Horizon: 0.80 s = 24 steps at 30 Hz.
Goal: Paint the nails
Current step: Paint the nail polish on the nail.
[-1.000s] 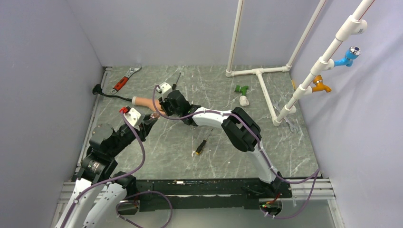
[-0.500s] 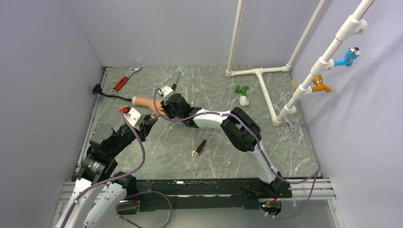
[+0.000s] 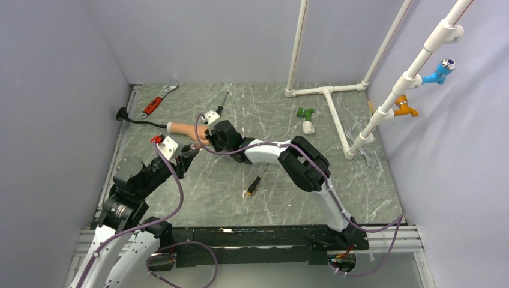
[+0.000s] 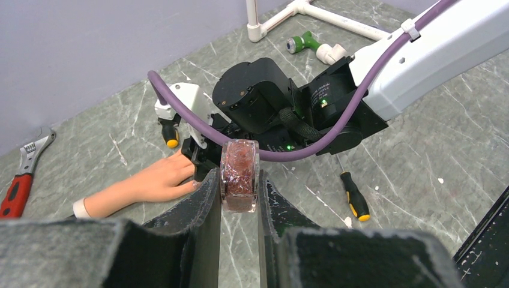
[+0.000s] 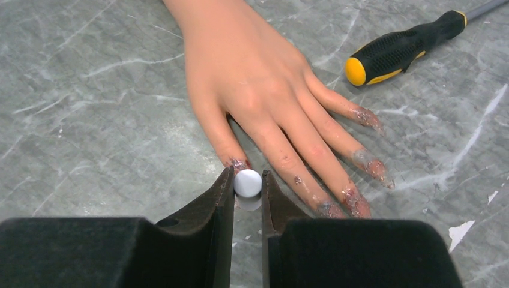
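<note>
The flesh-coloured mannequin hand (image 5: 252,78) lies flat on the table, fingers pointing toward the right wrist camera. Its nails (image 5: 367,117) are smeared with reddish glitter polish, and the thumb nail (image 5: 239,163) sits just beyond the right fingertips. My right gripper (image 5: 247,181) is shut on a white round-topped brush cap (image 5: 247,183), held upright at the thumb tip. My left gripper (image 4: 239,183) is shut on a clear polish bottle (image 4: 239,171) of red glitter, held just near of the hand (image 4: 150,183). In the top view the right gripper (image 3: 204,137) covers the fingers of the hand (image 3: 180,128).
A black-and-yellow screwdriver (image 5: 396,48) lies beside the fingers, and another (image 3: 252,185) lies mid-table. A red-handled wrench (image 3: 157,102) and a black cable (image 3: 135,119) lie at the back left. A white pipe frame (image 3: 329,99) and a green fitting (image 3: 306,112) stand at the back right.
My right gripper has shifted slightly toward the near side over the hand's fingers. The left arm and the bottle have stayed in place.
</note>
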Motion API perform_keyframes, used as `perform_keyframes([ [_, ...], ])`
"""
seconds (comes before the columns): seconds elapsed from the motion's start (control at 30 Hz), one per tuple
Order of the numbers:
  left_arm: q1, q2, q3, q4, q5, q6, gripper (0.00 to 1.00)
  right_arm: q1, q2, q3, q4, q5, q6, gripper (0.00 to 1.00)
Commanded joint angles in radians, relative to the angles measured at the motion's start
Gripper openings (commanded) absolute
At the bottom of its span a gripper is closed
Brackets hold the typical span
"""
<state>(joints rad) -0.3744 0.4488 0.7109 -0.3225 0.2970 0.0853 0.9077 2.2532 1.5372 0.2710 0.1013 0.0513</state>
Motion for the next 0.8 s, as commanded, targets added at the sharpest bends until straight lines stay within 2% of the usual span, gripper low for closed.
perform_keyframes([
  [0.0,0.005,-0.001,0.022,0.034,-0.009,-0.005,0.0,0.005,-0.069,-0.012,0.04,0.054,-0.036,0.0],
  [0.77,0.005,0.002,0.022,0.033,-0.01,-0.005,0.0,0.019,-0.034,0.067,0.056,0.037,-0.013,0.0],
])
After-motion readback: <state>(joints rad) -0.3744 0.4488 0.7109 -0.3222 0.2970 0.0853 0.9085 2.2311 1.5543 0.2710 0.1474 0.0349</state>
